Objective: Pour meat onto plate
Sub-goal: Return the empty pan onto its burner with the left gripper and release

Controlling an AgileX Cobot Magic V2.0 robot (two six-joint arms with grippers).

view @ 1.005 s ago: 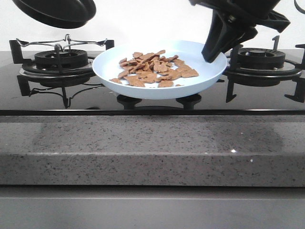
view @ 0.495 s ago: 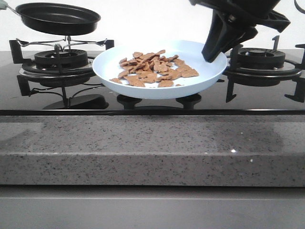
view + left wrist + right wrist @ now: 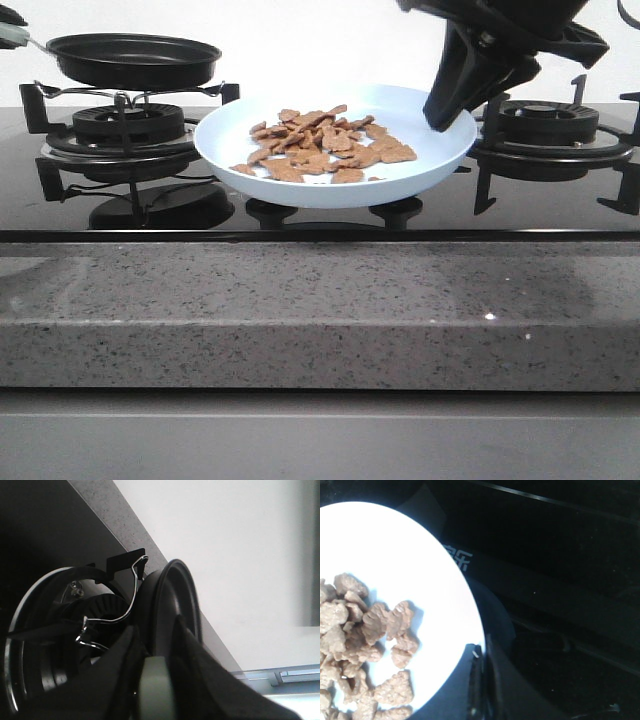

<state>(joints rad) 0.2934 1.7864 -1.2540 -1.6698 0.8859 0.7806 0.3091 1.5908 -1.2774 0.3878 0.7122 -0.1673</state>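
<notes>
The pale blue-white plate sits tilted over the middle of the stove with a pile of reddish-brown meat on it. The plate and the meat also show in the right wrist view. My right gripper is shut on the plate's right rim; the jaws clamp the rim edge. My left gripper is shut on the pale handle of the black frying pan, which hangs level just above the left burner. The pan looks empty.
The left burner grate stands under the pan, and its wire support shows in the left wrist view. The right burner grate stands behind my right gripper. The black glass cooktop ends at a grey speckled counter edge.
The pan has come down from the top left, turned level and moved slightly right toward the left burner. The plate, the meat and my right gripper have not moved.
</notes>
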